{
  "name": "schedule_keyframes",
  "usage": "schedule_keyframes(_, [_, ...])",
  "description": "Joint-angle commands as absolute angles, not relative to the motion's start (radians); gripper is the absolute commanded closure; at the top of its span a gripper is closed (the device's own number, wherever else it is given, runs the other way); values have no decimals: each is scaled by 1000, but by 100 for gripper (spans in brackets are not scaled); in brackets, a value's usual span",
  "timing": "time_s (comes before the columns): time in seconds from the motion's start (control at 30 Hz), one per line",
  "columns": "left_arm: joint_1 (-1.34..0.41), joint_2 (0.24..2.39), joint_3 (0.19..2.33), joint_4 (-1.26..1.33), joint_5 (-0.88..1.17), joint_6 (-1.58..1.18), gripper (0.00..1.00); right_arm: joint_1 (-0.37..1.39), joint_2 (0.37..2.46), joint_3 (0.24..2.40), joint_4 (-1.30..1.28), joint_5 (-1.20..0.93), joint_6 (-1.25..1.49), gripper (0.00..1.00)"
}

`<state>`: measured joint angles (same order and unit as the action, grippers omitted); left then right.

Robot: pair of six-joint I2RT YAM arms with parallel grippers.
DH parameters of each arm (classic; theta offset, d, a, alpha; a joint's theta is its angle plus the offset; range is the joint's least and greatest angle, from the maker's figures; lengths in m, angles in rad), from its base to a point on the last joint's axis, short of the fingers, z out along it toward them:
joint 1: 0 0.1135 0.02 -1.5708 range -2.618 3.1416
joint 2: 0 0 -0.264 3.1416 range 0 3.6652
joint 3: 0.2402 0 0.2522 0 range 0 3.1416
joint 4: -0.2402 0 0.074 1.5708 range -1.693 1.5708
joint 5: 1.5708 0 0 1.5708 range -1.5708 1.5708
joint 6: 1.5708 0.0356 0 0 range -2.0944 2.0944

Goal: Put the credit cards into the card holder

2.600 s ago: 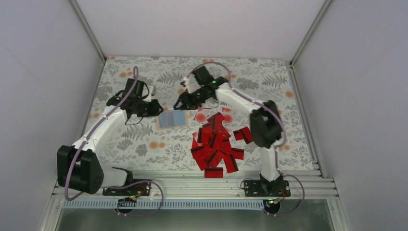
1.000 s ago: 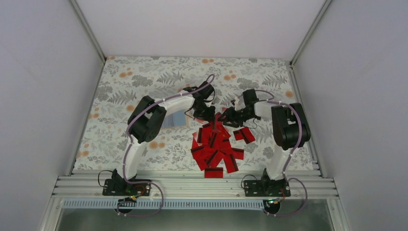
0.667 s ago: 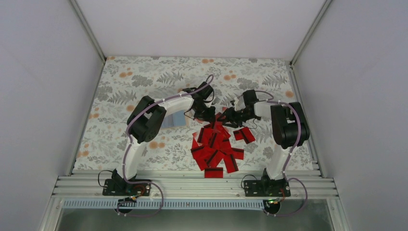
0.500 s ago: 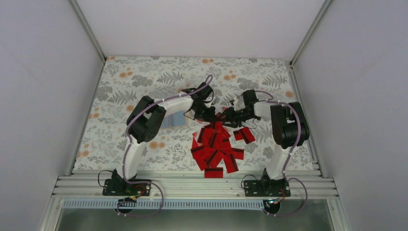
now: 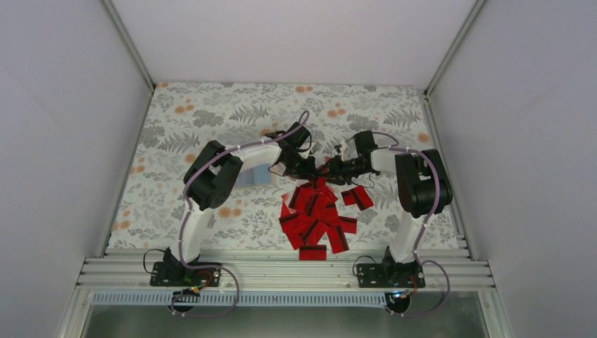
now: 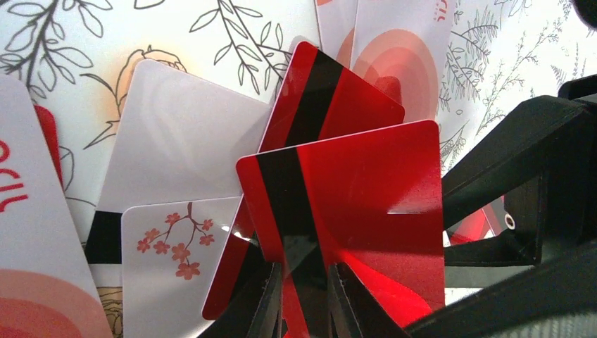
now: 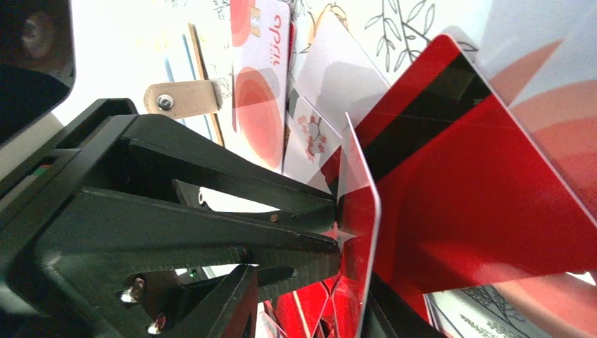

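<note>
Right gripper point(image 5: 332, 169) just slid in to meet the left gripper point(image 5: 306, 166) at the 12 o'clock edge of the credit card pile point(image 5: 315, 215). Left is clamped on one red card point(image 6: 352, 211), standing upright. Right's jaws straddle it, narrowing but not pinching yet. Looks like a handoff. The card holder point(image 5: 257, 176) waits at the pile's 10 o'clock.

**Centre jammed, edges open**

I have the left end effector point(image 5: 308, 166) and right end effector point(image 5: 332, 169) nose to nose above the far edge of the credit cards point(image 5: 317, 215). The left pinches a red card point(image 6: 352, 204) upright, so nothing passes between them. The left arm overhangs the card holder point(image 5: 255, 176). Open tabletop point(image 5: 204, 113) lies far, left and right of the pile.
</note>
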<state>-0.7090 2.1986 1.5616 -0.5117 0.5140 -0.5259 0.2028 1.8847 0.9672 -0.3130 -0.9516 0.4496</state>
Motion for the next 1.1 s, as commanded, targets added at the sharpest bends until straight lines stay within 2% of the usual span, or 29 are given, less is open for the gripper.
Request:
schedule_keyframes(0.0, [-719, 2200, 1518, -548, 519, -539, 81, 208, 1876, 959, -322, -900, 435, 70])
schedule_keyframes(0.17, [-716, 2189, 1515, -541, 517, -543, 81, 210, 1904, 953, -307, -905, 431, 82])
schedule_keyframes(0.3, [-714, 2180, 1517, -539, 518, -543, 81, 210, 1924, 946, -299, -918, 429, 95])
schedule_keyframes(0.5, [-707, 2125, 1506, -545, 482, -547, 81, 210, 1891, 959, -317, -923, 438, 96])
schedule_keyframes(0.8, [-666, 1924, 1452, -589, 376, -534, 73, 209, 1842, 1012, -303, -1018, 514, 96])
schedule_keyframes(0.97, [-612, 1788, 1405, -586, 383, -520, 65, 210, 1794, 1068, -291, -1094, 563, 96])
schedule_keyframes(1.07, [-549, 1697, 1369, -558, 472, -503, 59, 210, 1764, 1113, -281, -1131, 602, 96])
